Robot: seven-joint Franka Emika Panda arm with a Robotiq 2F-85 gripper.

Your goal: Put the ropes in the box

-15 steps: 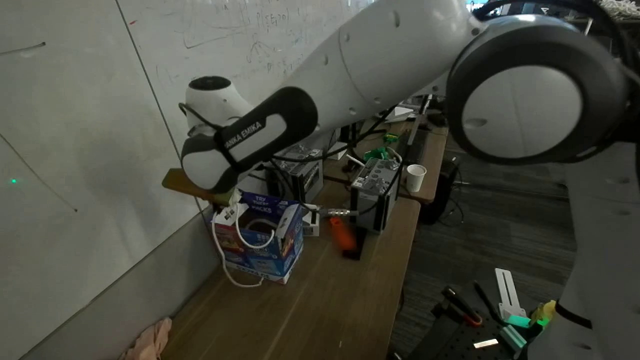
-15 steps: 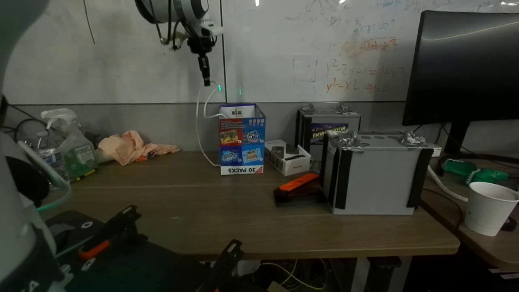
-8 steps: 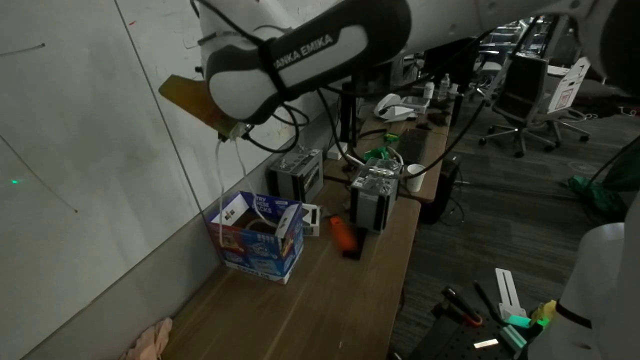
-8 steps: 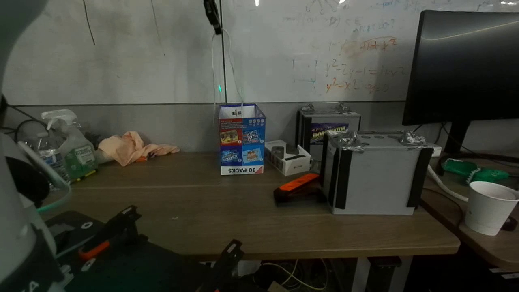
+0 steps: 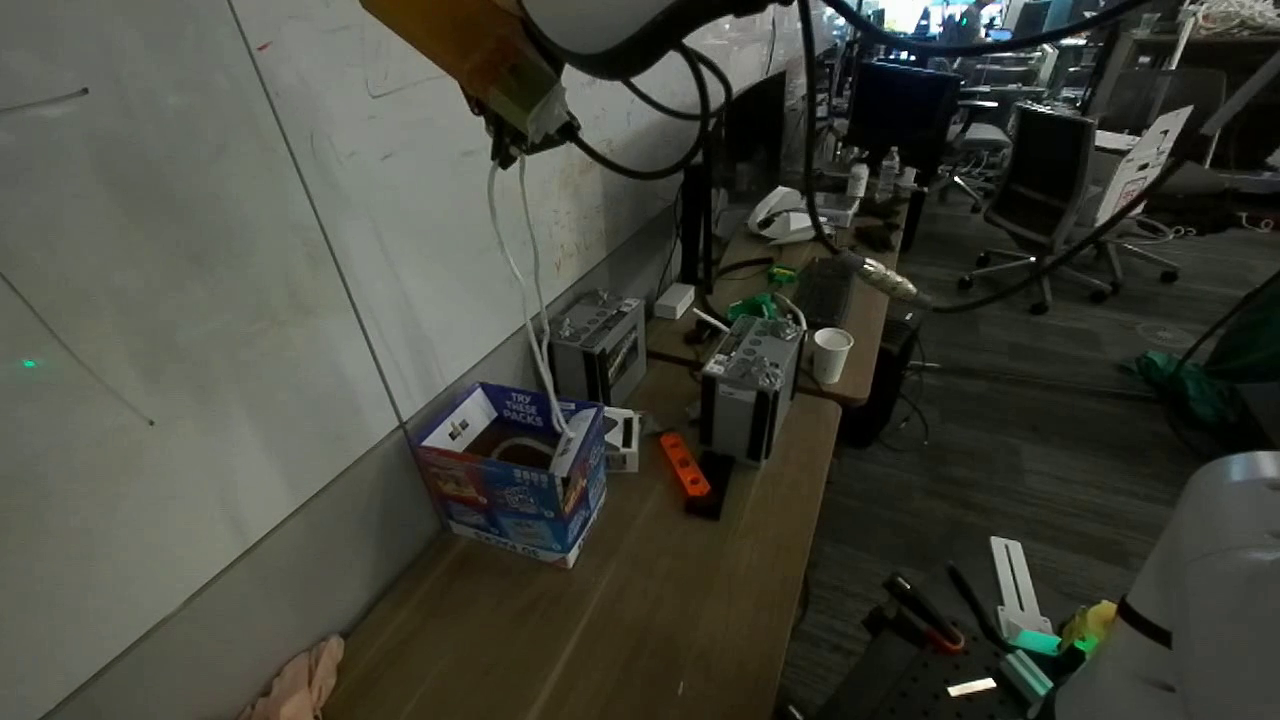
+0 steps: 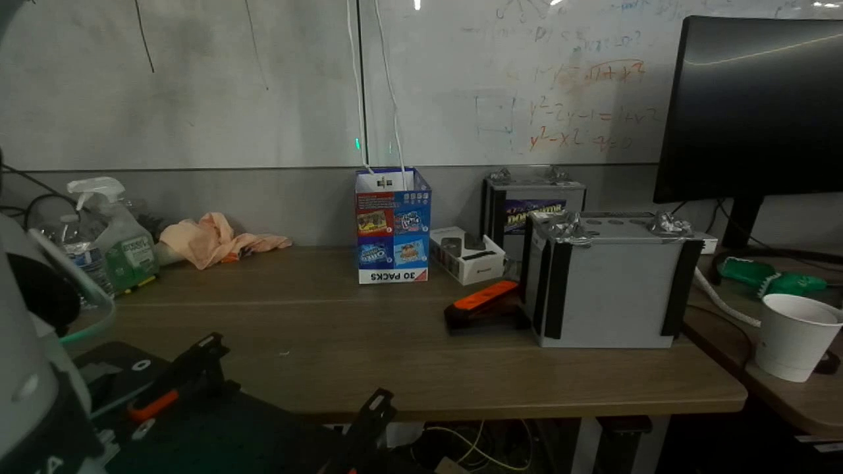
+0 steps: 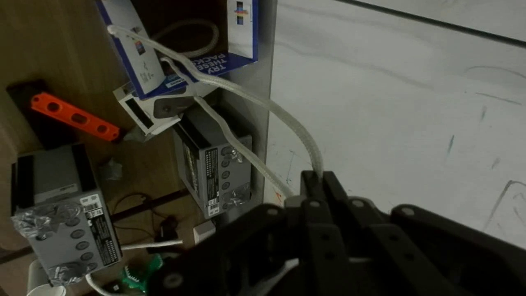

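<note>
The blue box [image 5: 520, 510] stands open on the table by the whiteboard, and also shows in an exterior view [image 6: 393, 227]. Its white-lined flaps show in the wrist view [image 7: 242, 28]. My gripper [image 7: 320, 176] is shut on the white rope [image 7: 283, 115], high above the box. It also shows in an exterior view [image 5: 508, 155]; it is out of frame in the remaining exterior view. Two rope strands [image 5: 543, 360] hang from the fingers to the box's flap and opening; the strands also show in an exterior view [image 6: 395, 118]. A rope loop [image 7: 215, 35] lies inside the box.
Grey-black devices [image 5: 752, 390] [image 7: 226, 176] stand beside the box. A small white box [image 6: 471, 257] and an orange level [image 6: 486, 296] lie near it. A monitor [image 6: 757, 112] and a paper cup [image 6: 797, 336] stand further along. The whiteboard [image 7: 390, 102] is close behind. A cloth [image 6: 211, 240] lies on the table.
My gripper has risen well above the box with the rope. The strand that hung outside the box to the table has lifted, and both strands now come down over the box.
</note>
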